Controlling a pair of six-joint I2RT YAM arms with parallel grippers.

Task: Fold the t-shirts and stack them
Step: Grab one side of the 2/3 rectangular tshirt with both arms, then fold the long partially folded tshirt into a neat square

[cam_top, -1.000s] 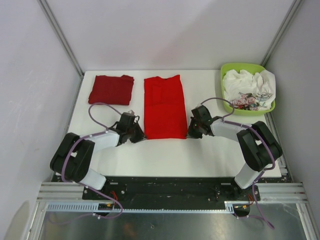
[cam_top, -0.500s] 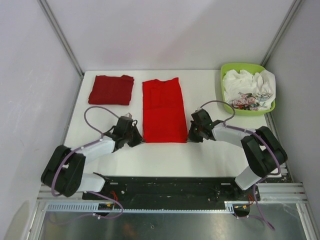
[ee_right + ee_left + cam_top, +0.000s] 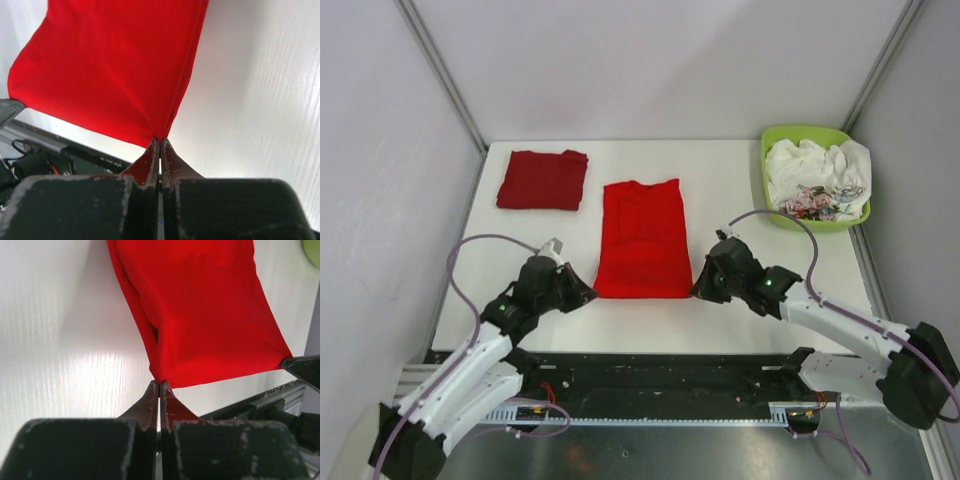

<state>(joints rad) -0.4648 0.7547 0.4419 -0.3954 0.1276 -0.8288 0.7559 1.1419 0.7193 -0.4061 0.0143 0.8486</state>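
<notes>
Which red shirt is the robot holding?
The bright red t-shirt in the middle: the left end effector and right end effector pinch its near corners. The darker red t-shirt lies alone, far left.

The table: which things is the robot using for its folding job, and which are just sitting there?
Part of the job:
- bright red t-shirt, its near corners pinched by the left gripper and the right gripper
- darker red t-shirt, folded at the far left

Just lying about:
- lime-green basket
- white and patterned cloth crumpled inside it
</notes>
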